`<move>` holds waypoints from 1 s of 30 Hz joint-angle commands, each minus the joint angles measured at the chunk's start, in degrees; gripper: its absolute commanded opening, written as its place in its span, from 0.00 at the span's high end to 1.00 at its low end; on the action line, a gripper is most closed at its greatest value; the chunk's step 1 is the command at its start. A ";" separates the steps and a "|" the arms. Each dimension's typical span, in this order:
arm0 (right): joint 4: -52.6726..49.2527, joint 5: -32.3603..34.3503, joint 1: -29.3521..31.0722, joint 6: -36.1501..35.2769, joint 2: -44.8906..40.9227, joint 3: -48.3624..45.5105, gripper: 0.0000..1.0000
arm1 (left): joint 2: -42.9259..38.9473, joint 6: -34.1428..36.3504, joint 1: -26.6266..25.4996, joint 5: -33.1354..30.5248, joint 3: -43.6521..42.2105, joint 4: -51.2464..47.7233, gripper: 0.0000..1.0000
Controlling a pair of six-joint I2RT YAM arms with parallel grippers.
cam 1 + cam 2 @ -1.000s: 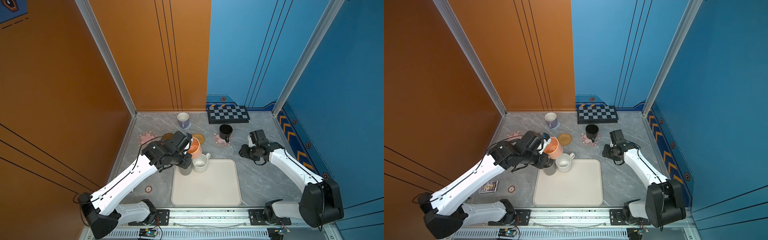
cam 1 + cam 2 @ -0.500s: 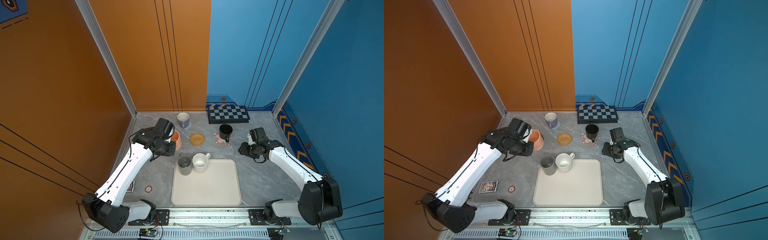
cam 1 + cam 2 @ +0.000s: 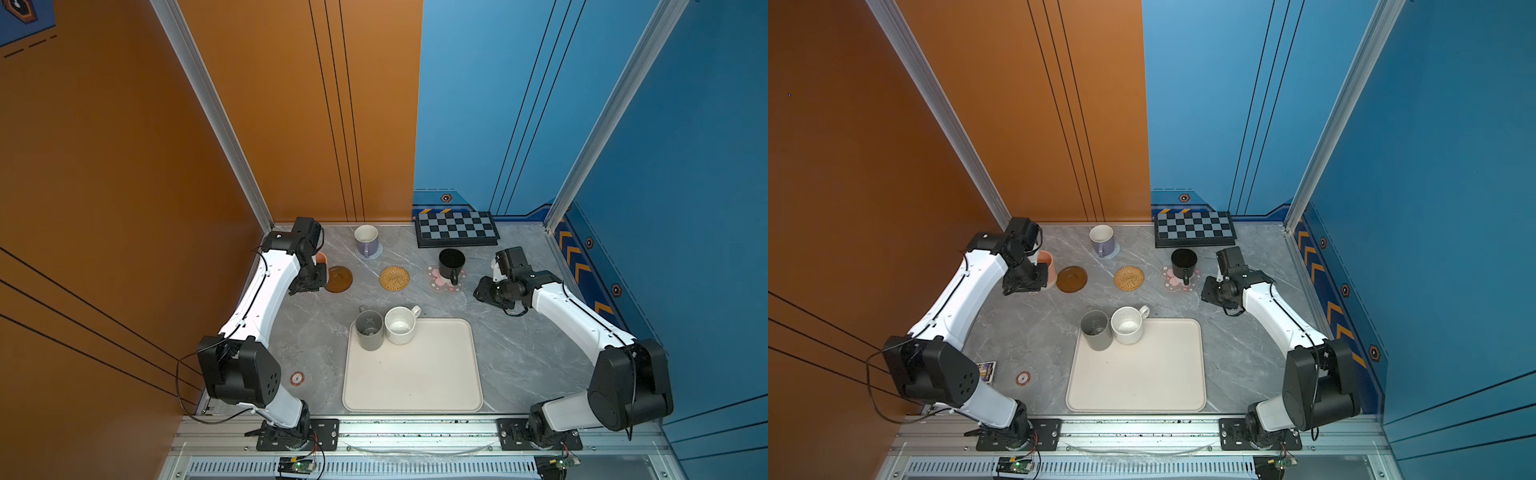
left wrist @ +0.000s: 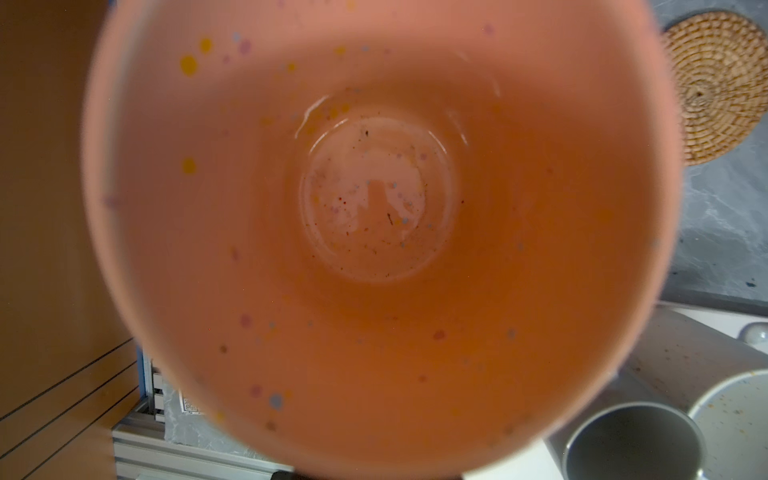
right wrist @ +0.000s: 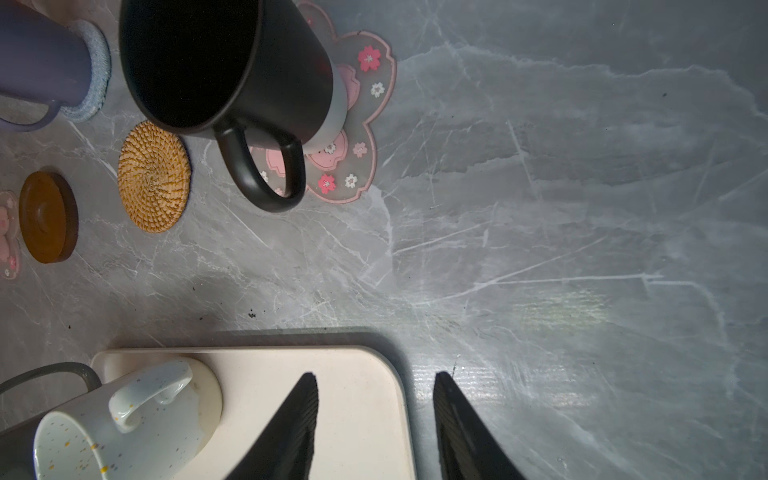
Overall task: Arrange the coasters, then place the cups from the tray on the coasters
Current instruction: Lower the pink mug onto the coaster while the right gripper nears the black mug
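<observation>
Nearest, a small round sticker (image 3: 297,378) lies on the table left of the tray (image 3: 411,374). The tray's near part is bare. At its far left corner the grey mug (image 3: 369,330) and the white speckled mug (image 3: 400,326) stand side by side.

Past the tray's far right corner hangs the right gripper (image 5: 374,419), its jaws apart with nothing between them.

Farther back runs a row of coasters. The brown coaster (image 3: 339,279) and the rattan coaster (image 3: 394,278) are both bare. The flower coaster (image 3: 440,286) has the black mug (image 3: 451,262) upright on it.

At the row's left end the left gripper (image 3: 1037,277) is clamped on the peach mug (image 3: 1045,266), whose inside fills the left wrist view. The mug is held clear of the table.

Farthest, the lavender mug (image 3: 366,240) stands on the knitted coaster (image 3: 376,252). The chequered board (image 3: 456,228) lies by the back wall.
</observation>
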 commanded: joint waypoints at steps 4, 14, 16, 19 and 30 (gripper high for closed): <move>-0.39 1.81 -0.32 -0.19 1.74 4.34 0.52 | 6.04 3.80 4.51 -6.25 6.45 1.61 1.00; -0.30 2.10 -0.08 -0.89 2.78 7.71 0.52 | 16.39 6.72 9.87 -7.40 14.20 3.94 1.00; -0.26 2.18 0.16 -1.12 2.95 7.98 0.52 | 17.77 7.25 10.12 -8.05 14.69 5.67 1.00; 0.39 2.64 0.68 -1.17 3.12 8.18 0.52 | 18.69 8.02 10.51 -7.62 13.94 10.35 1.00; 1.11 5.45 3.39 -0.21 6.91 10.94 0.52 | 23.08 8.69 12.93 -4.31 12.19 16.84 1.00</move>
